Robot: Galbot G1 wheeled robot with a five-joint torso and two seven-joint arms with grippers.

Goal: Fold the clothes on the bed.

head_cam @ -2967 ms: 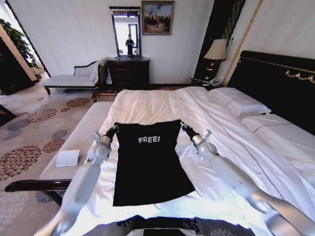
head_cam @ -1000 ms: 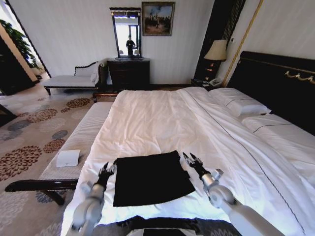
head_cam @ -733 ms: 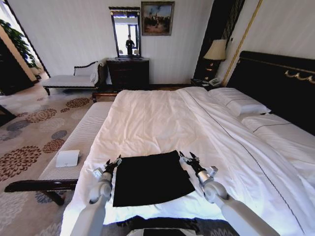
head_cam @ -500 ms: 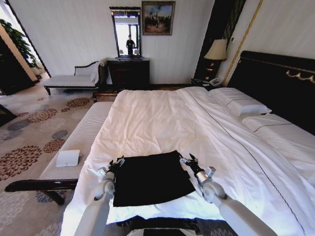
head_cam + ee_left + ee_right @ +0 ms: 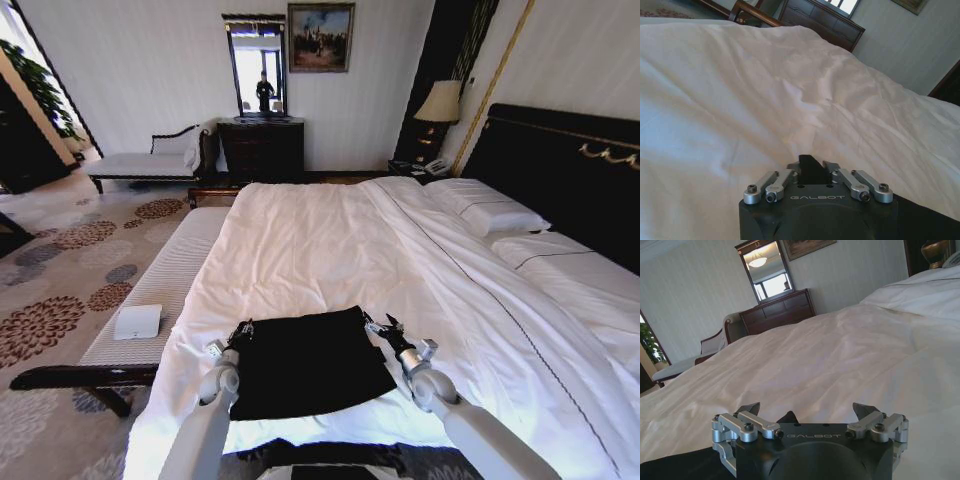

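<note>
Now the folded black T-shirt [image 5: 305, 362] lies on the white bed [image 5: 300, 250] near its foot edge, between both grippers.

From the head view, the left gripper [image 5: 241, 331] and right gripper [image 5: 380, 325] flank its far corners; a striped bench [image 5: 160, 290], patterned carpet [image 5: 70, 270], dresser [image 5: 261, 147] and mirror [image 5: 255, 68] lie beyond. Left wrist view: fingers drawn close over rumpled duvet [image 5: 790, 100]. Right wrist view: fingers [image 5: 749, 408] spread wide, dark cloth [image 5: 675, 465] beside them.
</note>
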